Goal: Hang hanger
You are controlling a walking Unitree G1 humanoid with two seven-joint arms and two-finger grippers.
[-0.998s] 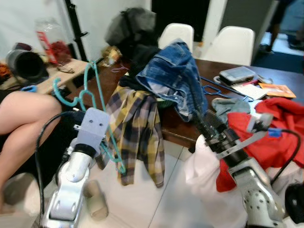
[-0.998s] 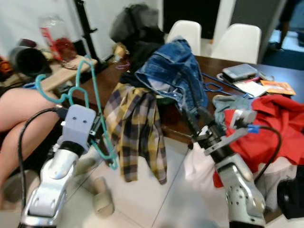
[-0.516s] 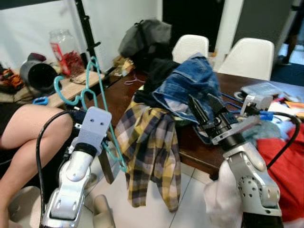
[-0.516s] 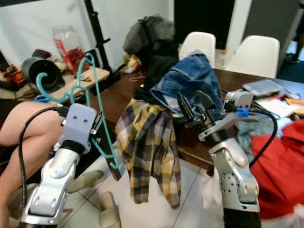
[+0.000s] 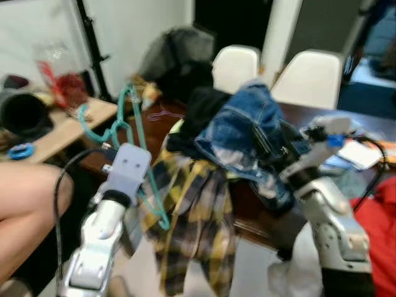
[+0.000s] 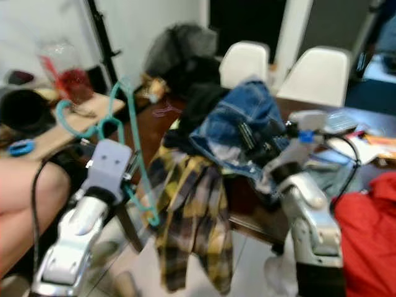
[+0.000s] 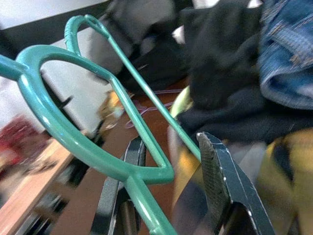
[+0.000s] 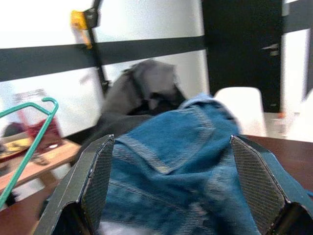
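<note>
While left pincer (image 7: 168, 188) grips hanger (image 7: 68, 132), right pincer (image 8: 176, 186) (spread) faces jeans (image 8: 181, 147).

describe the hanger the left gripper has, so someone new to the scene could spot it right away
Start at the dark wooden table heaped with clothes. At its left edge, beside the hanging yellow plaid shirt, the left gripper holds up the hanger. It is thin teal plastic with a curled hook at the top and carries no garment, which sets it apart from the blue denim and the other fabric around it.
</note>
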